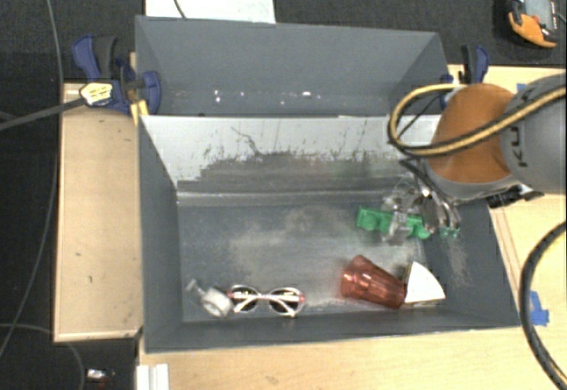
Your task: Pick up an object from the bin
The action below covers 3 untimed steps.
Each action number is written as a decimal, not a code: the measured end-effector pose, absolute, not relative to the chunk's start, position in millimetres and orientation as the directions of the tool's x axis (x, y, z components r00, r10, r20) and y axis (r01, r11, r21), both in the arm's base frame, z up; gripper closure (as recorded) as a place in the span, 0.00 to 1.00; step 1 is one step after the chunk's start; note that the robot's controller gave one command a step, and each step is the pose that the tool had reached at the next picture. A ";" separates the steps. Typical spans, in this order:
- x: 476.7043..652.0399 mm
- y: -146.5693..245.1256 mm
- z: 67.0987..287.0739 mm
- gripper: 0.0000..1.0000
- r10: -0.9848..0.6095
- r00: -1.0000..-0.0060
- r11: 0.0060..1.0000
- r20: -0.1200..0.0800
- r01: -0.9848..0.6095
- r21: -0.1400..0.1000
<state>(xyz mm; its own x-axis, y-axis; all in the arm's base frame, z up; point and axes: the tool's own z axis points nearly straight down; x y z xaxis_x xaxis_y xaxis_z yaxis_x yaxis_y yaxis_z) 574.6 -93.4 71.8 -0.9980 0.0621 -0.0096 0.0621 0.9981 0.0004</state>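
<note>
The grey bin [266, 233] holds a green piece [374, 221], red cup [372, 284], white wedge [424, 287] and glasses [267, 300].

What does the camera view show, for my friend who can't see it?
The robot's gripper is down at a green plastic thing near the right side of the grey bin. Nearer the front wall lie a red cup on its side beside a white piece, and white-rimmed glasses further left.

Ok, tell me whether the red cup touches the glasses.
Apart. The camera view shows bare bin floor between the red cup and the glasses.
</note>
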 end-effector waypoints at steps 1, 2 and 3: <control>571.6 -92.8 101.4 1.00 0.061 -0.998 0.998 0.000 0.061 0.002; 574.3 -93.2 133.2 1.00 0.061 -0.998 0.998 -0.010 0.061 0.001; 574.3 -93.1 140.4 1.00 0.060 -0.998 0.998 -0.010 0.060 0.001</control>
<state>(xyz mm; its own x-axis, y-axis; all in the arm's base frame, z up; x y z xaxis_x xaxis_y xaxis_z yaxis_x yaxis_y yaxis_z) 574.3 -93.1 140.4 -0.9981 0.0602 -0.0101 0.0602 0.9982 0.0006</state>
